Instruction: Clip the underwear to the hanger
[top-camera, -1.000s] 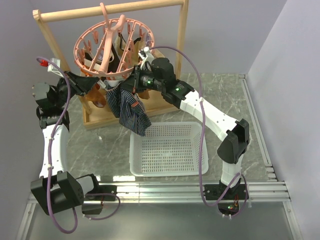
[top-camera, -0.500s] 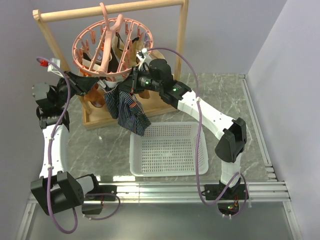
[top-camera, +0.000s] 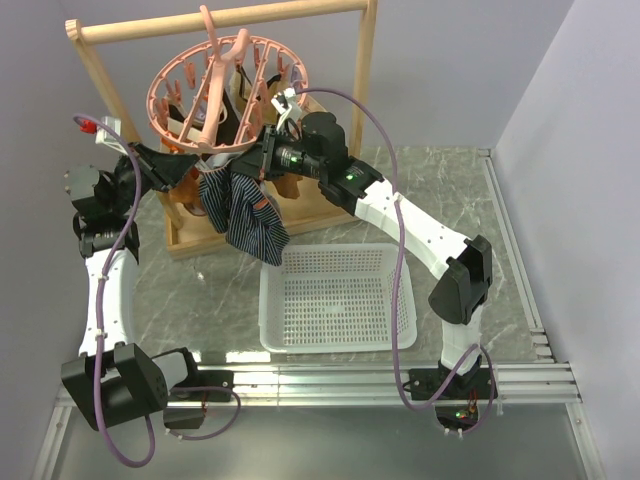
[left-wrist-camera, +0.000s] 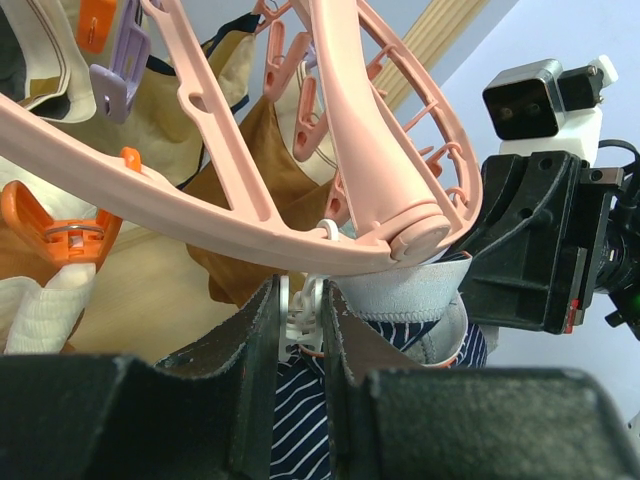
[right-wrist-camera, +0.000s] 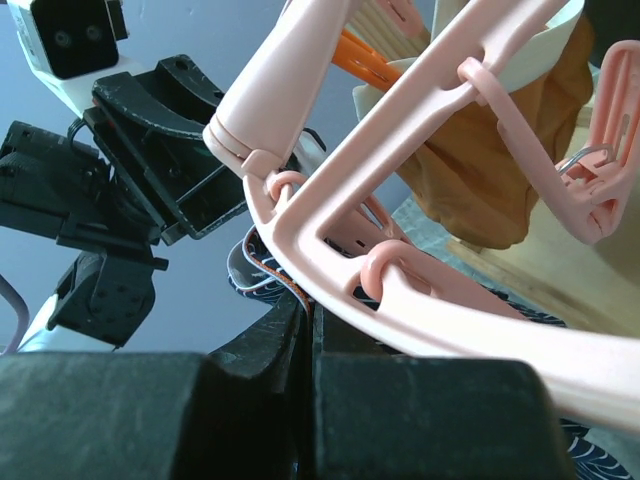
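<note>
With the underwear (top-camera: 240, 210) hanging at the six o'clock rim of the hanger (left-wrist-camera: 352, 130), its waistband pinched in the right gripper (right-wrist-camera: 305, 330), the left gripper (left-wrist-camera: 300, 340), squeezing a white clip (left-wrist-camera: 303, 308), should release only once the band sits deep inside.

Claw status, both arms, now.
Left claw: closed on a clip of the hanger.
Right claw: closed, holding the underwear.
</note>
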